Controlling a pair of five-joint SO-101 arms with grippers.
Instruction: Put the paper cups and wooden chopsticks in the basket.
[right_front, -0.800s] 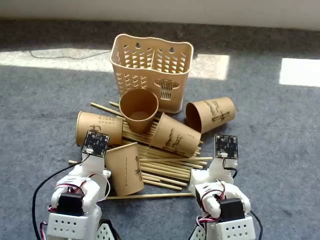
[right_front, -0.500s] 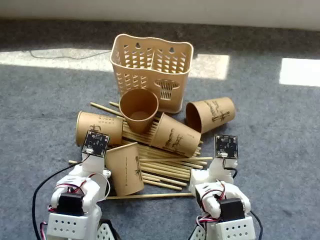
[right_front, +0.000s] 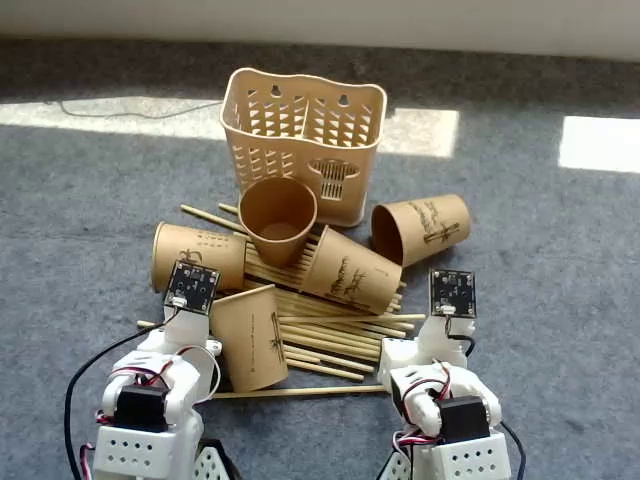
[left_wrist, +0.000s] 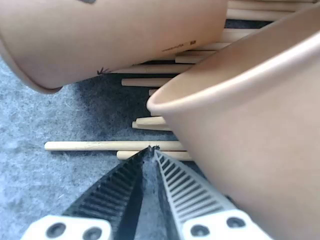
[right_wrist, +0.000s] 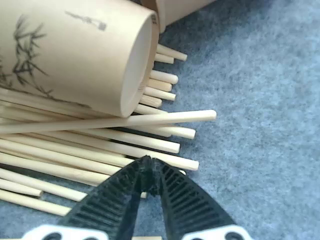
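While nothing has yet gone into it, the basket (right_front: 270, 165) stands upright toward the far edge of the bench (right_front: 560, 290), about mid-width. Just in front of it the paper cups (right_front: 420, 228) lie heaped, four on their sides and one upright cup (right_front: 277, 218) touching the basket's front wall. Most sit over a fan of wooden chopsticks (right_front: 335, 335) that spreads toward the near edge.

Both arms sit at that near edge. The left claw (left_wrist: 151, 149) is pinched closed on nothing, its tips just short of a loose stick and beside a cup's rim. The right claw (right_wrist: 147, 162) is likewise closed and empty, poised over the stick ends.

The job appears to be at its opening step, a first pick. The next move likely calls for a claw to spread, then close over a cup's rim or a single stick.
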